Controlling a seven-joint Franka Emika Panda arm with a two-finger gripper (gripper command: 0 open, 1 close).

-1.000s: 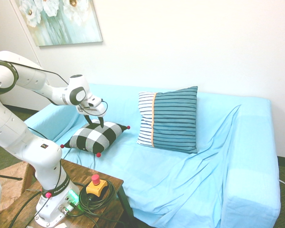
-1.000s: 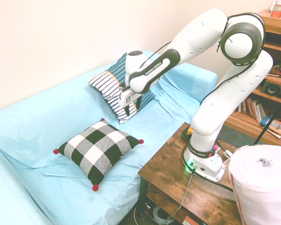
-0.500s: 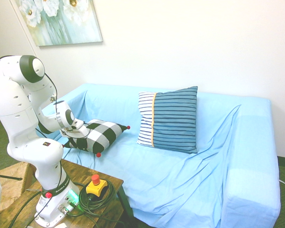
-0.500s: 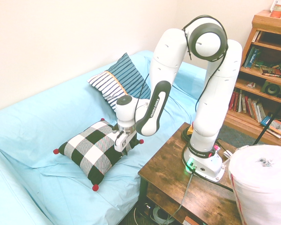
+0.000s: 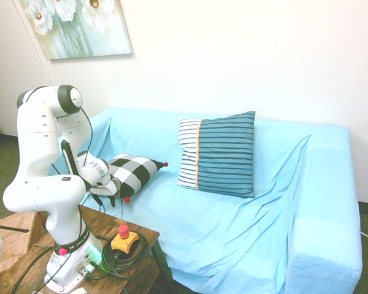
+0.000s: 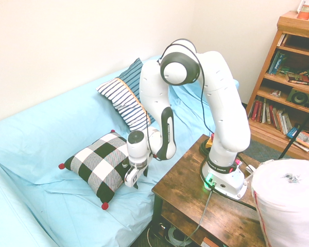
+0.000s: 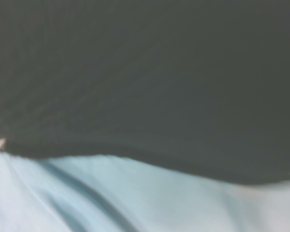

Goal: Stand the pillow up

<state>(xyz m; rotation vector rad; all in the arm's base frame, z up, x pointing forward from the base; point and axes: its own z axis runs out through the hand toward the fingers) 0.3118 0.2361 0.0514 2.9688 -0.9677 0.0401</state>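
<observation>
The small black-and-white checked pillow (image 5: 134, 171) (image 6: 99, 163), with red pom-poms at its corners, lies flat on the light-blue sofa seat (image 5: 233, 211) (image 6: 36, 139). My gripper (image 5: 104, 196) (image 6: 130, 179) is down at the pillow's edge nearest the wooden side table, pointing downward and touching or nearly touching the fabric. Its fingers look open, with nothing clearly between them. The blurred wrist view holds a dark patch of the pillow (image 7: 145, 77) above blue sofa cover (image 7: 111, 198).
A larger teal-and-white striped pillow (image 5: 218, 153) (image 6: 127, 95) leans upright against the sofa back. The wooden side table (image 5: 146, 236) (image 6: 183, 188) stands right beside the gripper. A bookshelf (image 6: 293, 77) and a white roll (image 6: 288, 206) are at the right.
The arm has folded down from above the pillow. The gripper has dropped to the pillow's table-side edge and slid a little further along it. The pillow has barely shifted.
</observation>
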